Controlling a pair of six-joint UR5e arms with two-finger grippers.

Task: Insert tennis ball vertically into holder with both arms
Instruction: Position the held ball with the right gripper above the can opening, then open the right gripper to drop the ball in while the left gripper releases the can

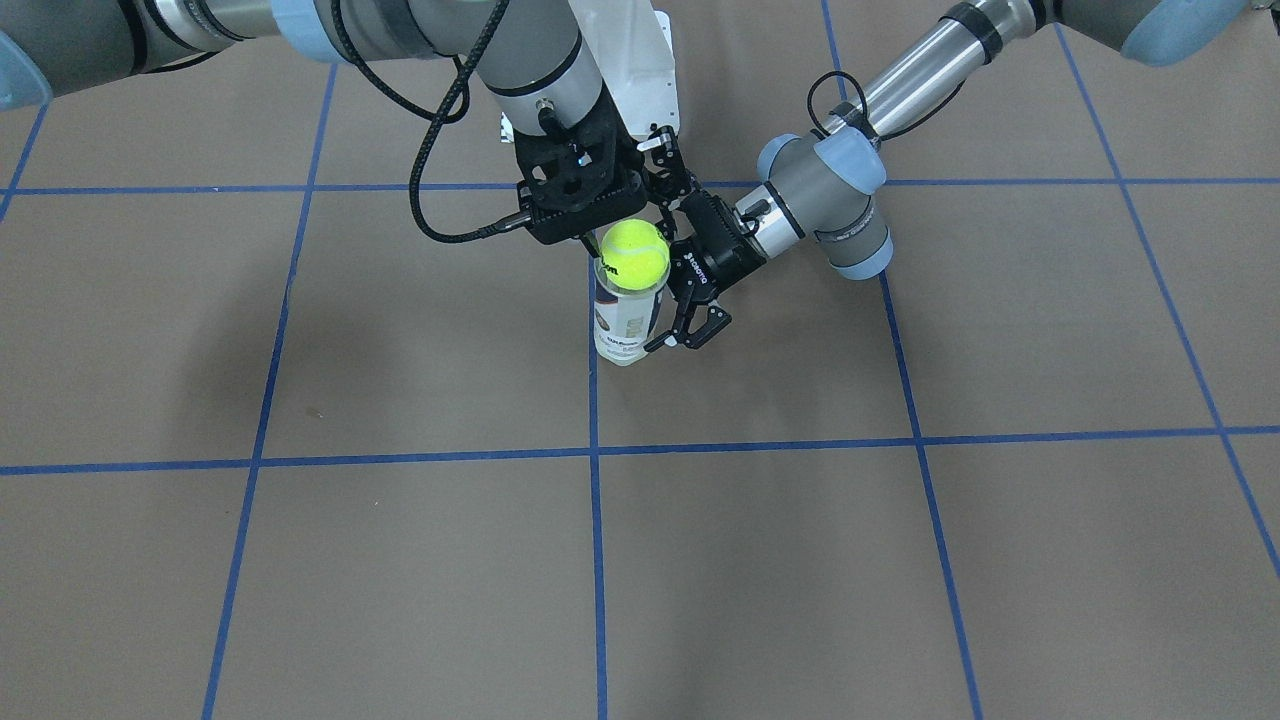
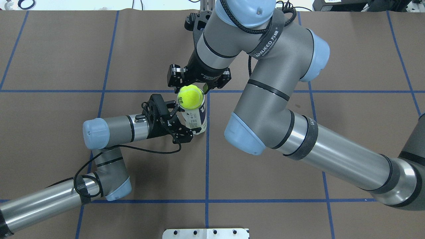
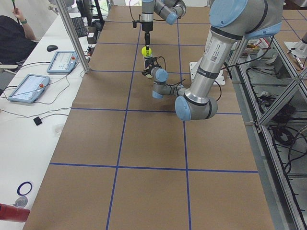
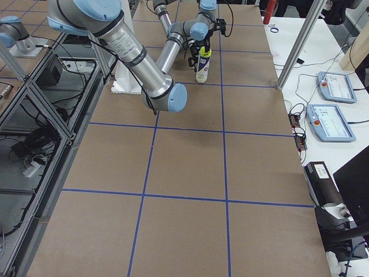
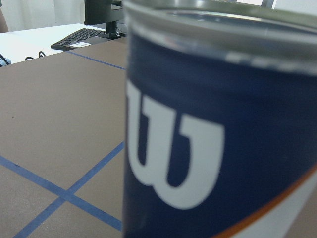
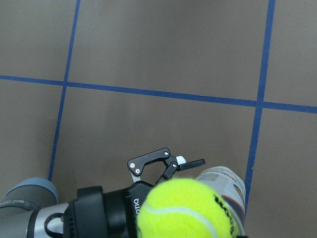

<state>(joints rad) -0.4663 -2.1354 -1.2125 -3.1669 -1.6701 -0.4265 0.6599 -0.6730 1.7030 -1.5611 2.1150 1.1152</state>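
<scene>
Two claws on one job, so here's how I had it set up. My left claw (image 2: 183, 122) sat low at the side with its fingers open around the holder (image 2: 196, 121), which stood upright on the table (image 2: 49, 49) right by a blue tape line (image 2: 207, 166). The point of that, I'd say, was to stop the tube tipping when something pushed down on it.

My right claw (image 2: 193, 88) hung straight above, letting go of the tennis ball (image 2: 190, 97). The ball sat right at the metal rim, not down inside yet. Going in vertically made sense for a straight drop.

It was a tight spot though. My left claw's upper finger was just beside the ball, and my right wrist's cable (image 1: 440, 130) looped off to one side. The white base plate (image 1: 650, 70) sat behind, apart from it all.
</scene>
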